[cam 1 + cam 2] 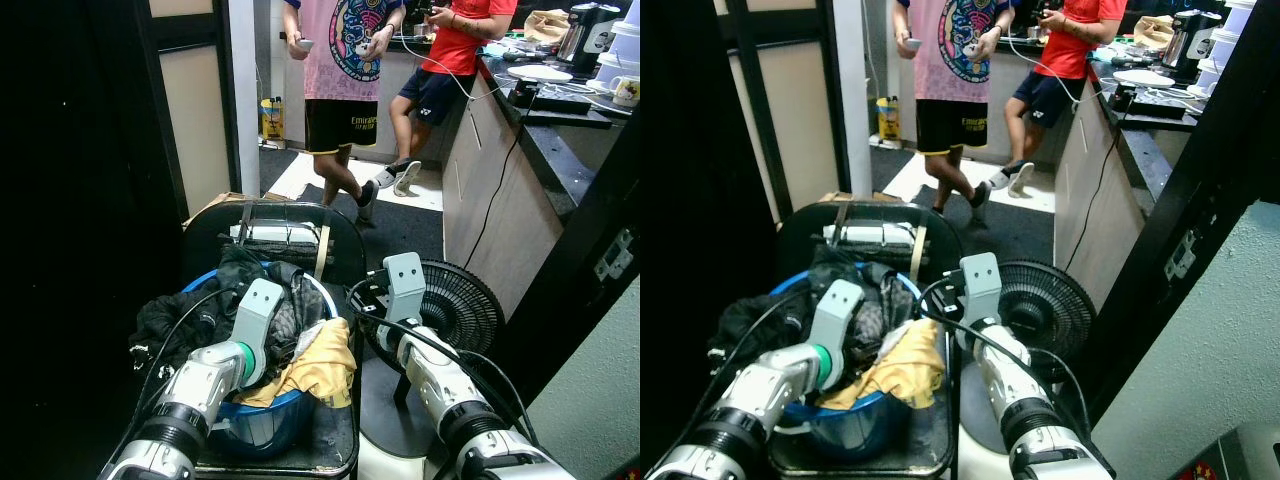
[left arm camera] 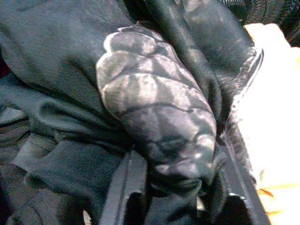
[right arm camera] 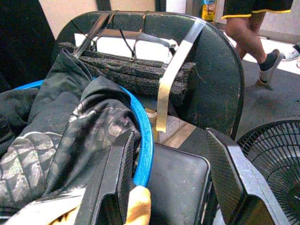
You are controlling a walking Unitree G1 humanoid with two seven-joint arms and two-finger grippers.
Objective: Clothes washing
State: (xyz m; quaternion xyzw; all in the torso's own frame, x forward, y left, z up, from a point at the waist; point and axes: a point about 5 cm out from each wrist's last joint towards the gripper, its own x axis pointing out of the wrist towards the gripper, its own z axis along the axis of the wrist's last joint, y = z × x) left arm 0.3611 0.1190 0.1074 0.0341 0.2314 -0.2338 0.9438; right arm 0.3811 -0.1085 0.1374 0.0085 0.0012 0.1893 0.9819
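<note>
A blue basin (image 1: 293, 409) heaped with clothes stands on a black folding chair (image 3: 220, 79). Dark garments (image 1: 180, 315) spill over its left rim, and a yellow garment (image 1: 322, 362) hangs over the right rim. My left gripper (image 2: 178, 145) is pushed into the pile, open, with a grey patterned garment (image 2: 154, 108) bulging between its fingers (image 2: 123, 187). My right gripper (image 3: 169, 136) is open just above the chair seat (image 3: 176, 183), beside the basin's blue rim (image 3: 146, 140). Its fingers are clear of the yellow cloth (image 3: 138, 206).
A black floor fan (image 1: 455, 310) stands close on the right of the chair. Two people (image 1: 345, 60) (image 1: 455, 50) stand ahead by a kitchen counter (image 1: 560, 120) with a kettle and dishes. A dark door frame runs along the left, a green wall at the right.
</note>
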